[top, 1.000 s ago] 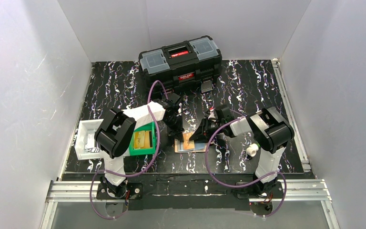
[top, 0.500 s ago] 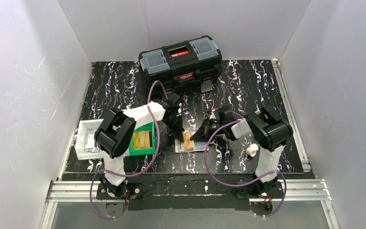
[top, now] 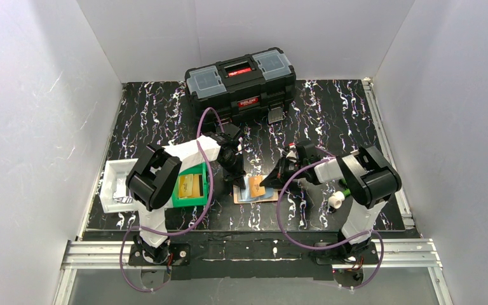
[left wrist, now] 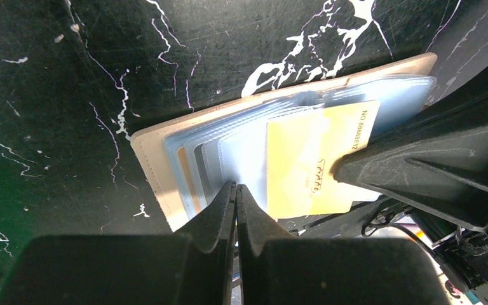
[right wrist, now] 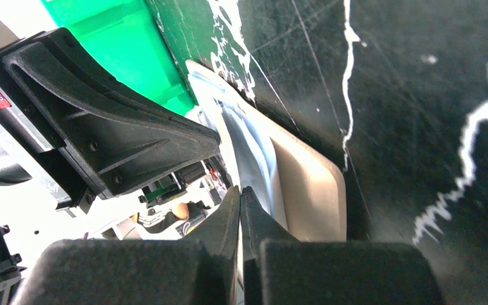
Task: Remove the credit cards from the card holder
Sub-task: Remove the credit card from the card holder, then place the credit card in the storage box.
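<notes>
Centre of the overhead view: the tan card holder (top: 255, 197) lies open on the table (top: 330, 108), its clear sleeves fanned and a yellow credit card (left wrist: 311, 159) sticking partly out. The left gripper (left wrist: 236, 190), fingers pressed together, rests on the sleeves. The right gripper (right wrist: 240, 194), also closed, touches the card's edge; whether it pinches the card is unclear. To the left, a green bin (top: 194, 201) holds yellow-tan slabs (top: 190, 184).

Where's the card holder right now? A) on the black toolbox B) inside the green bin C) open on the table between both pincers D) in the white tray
C: the card holder lies open on the table, with the left pincer and right pincer both down at it.
</notes>
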`<action>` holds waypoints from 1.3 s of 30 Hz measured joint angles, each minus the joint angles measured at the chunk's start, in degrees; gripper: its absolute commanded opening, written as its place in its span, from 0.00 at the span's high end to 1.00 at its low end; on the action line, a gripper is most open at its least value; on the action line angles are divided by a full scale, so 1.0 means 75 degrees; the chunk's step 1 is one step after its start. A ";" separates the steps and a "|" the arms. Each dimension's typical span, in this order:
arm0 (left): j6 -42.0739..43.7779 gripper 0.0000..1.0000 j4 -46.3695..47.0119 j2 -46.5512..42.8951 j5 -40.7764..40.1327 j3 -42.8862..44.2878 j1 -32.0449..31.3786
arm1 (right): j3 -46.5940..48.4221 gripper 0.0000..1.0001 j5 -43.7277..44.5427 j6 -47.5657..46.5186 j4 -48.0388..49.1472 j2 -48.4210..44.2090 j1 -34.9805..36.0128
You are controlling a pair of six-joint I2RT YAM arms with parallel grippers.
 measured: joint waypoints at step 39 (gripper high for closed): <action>0.0417 0.31 -0.0542 -0.1719 0.0458 0.1125 0.0577 | 0.1632 0.99 0.0466 -0.1411 -0.4045 -0.2518 -0.0702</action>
